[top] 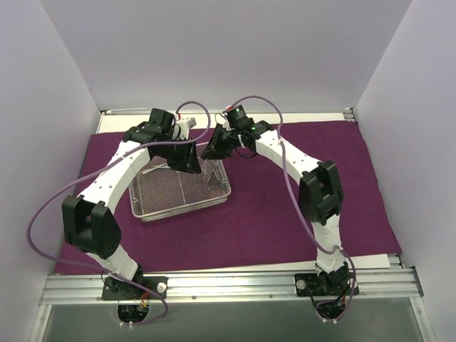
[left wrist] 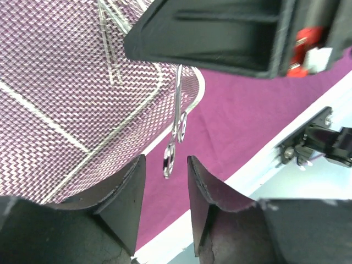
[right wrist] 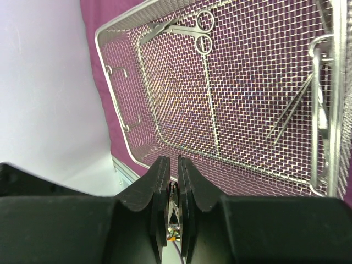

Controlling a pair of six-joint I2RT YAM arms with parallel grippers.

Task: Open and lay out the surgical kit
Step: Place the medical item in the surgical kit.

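Right jaws pinch scissors [left wrist: 179,104] hanging above the tray [top: 178,208] corner, left jaws partly open near their rings

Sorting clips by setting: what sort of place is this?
Probably a robot lab test cell: plain white walls, left arm and right arm bolted to an aluminium rail, a wire-mesh tray on purple cloth.

Light: even, diffuse, from overhead; white walls bright, no hard glare. Soft, faint shadows under the arms on the purple cloth [top: 263,228]. Top view sharp throughout. Left wrist view: left gripper [left wrist: 166,160] dark, soft-focused; scissors [left wrist: 177,135] show thin highlights. Right wrist view: mesh tray [right wrist: 247,99] crisp, wire glinting; right gripper [right wrist: 173,162] blurred, underexposed.
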